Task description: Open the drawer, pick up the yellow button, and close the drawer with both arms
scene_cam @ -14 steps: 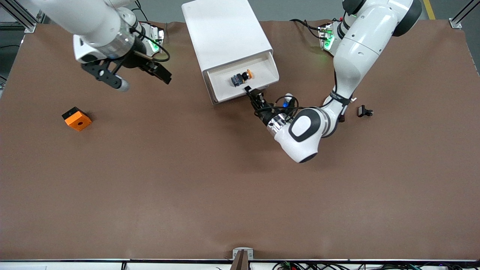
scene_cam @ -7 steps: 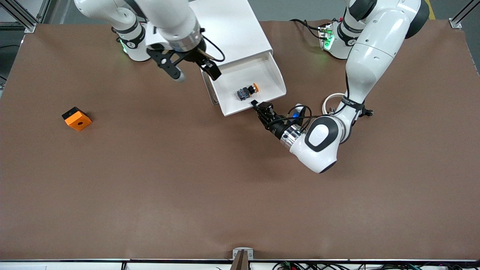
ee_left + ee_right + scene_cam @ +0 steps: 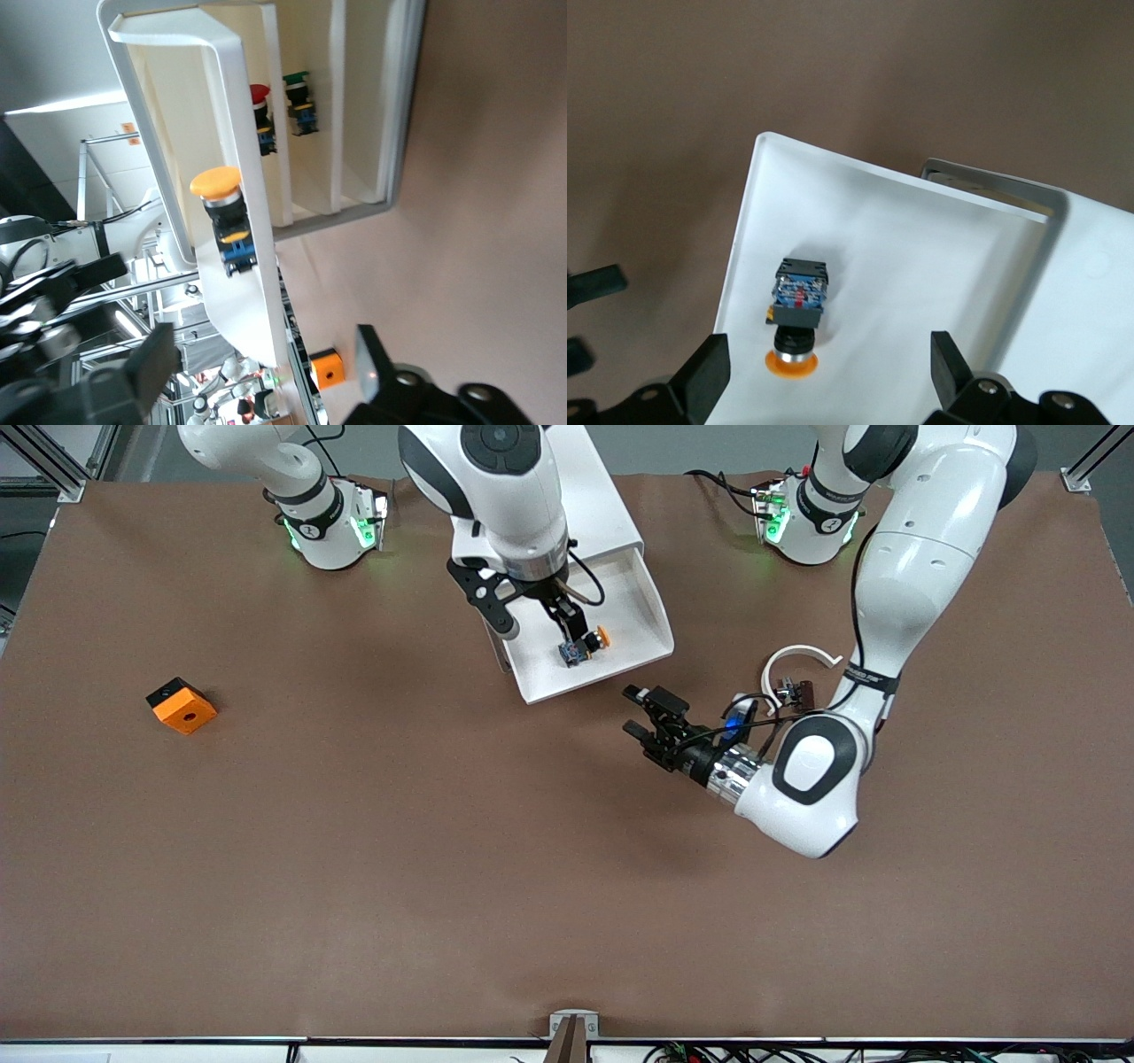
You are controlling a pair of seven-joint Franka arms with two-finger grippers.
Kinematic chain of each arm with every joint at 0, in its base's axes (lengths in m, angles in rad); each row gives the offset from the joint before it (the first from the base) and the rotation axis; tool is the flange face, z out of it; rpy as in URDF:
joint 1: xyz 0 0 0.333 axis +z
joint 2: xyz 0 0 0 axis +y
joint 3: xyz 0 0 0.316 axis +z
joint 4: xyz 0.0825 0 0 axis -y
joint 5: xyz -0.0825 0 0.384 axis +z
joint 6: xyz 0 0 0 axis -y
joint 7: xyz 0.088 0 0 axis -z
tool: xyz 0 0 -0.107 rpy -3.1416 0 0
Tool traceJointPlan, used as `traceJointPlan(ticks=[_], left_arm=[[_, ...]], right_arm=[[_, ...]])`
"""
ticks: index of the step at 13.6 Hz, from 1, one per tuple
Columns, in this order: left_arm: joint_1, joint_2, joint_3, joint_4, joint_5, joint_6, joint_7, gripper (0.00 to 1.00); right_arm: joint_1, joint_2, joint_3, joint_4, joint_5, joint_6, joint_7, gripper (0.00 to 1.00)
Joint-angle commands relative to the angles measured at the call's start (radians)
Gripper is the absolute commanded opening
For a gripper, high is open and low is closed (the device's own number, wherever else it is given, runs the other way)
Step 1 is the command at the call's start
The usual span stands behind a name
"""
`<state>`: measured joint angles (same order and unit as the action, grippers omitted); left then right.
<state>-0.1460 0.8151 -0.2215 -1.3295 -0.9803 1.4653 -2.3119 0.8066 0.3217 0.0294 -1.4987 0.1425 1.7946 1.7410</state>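
The white drawer (image 3: 640, 613) stands pulled out of the white cabinet (image 3: 540, 487). The button (image 3: 583, 644) lies on its side in it, orange cap toward the left arm's end. My right gripper (image 3: 537, 622) hangs open over the drawer; in the right wrist view the button (image 3: 796, 314) lies just ahead of the gap of the right gripper (image 3: 828, 367). My left gripper (image 3: 643, 714) is open and high over the table, apart from the drawer's front. In the left wrist view the left gripper (image 3: 264, 372) faces the drawer (image 3: 232, 106) and the button (image 3: 221, 217).
An orange square block (image 3: 181, 705) sits toward the right arm's end of the table. A small dark part (image 3: 797, 690) and a white cable loop (image 3: 802, 657) lie by the left arm. Red-capped (image 3: 260, 115) and green-capped (image 3: 299, 102) buttons show inside the cabinet.
The drawer slid out further. My left gripper opened, let go of the drawer's front and drew back from it. My right arm swung from its end of the table to over the drawer.
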Motion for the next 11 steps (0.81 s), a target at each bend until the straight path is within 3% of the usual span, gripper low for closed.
traceJointPlan(ticks=[1, 4, 8, 11], left_arm=[[0.028, 0.001, -0.006, 0.074, 0.098, -0.048, 0.029, 1.00], [0.055, -0.026, -0.009, 0.105, 0.224, -0.065, 0.132, 1.00], [0.118, -0.060, -0.007, 0.125, 0.244, -0.080, 0.348, 1.00], [0.111, -0.085, -0.007, 0.136, 0.394, -0.079, 0.520, 1.00]], right_arm=[[0.008, 0.062, -0.006, 0.037, -0.011, 0.051, 0.025, 1.00], [-0.001, 0.091, -0.008, 0.037, -0.012, 0.074, 0.022, 1.00], [0.008, 0.108, -0.006, 0.035, -0.009, 0.080, 0.023, 1.00], [0.017, 0.129, -0.006, 0.035, -0.004, 0.081, 0.023, 1.00]])
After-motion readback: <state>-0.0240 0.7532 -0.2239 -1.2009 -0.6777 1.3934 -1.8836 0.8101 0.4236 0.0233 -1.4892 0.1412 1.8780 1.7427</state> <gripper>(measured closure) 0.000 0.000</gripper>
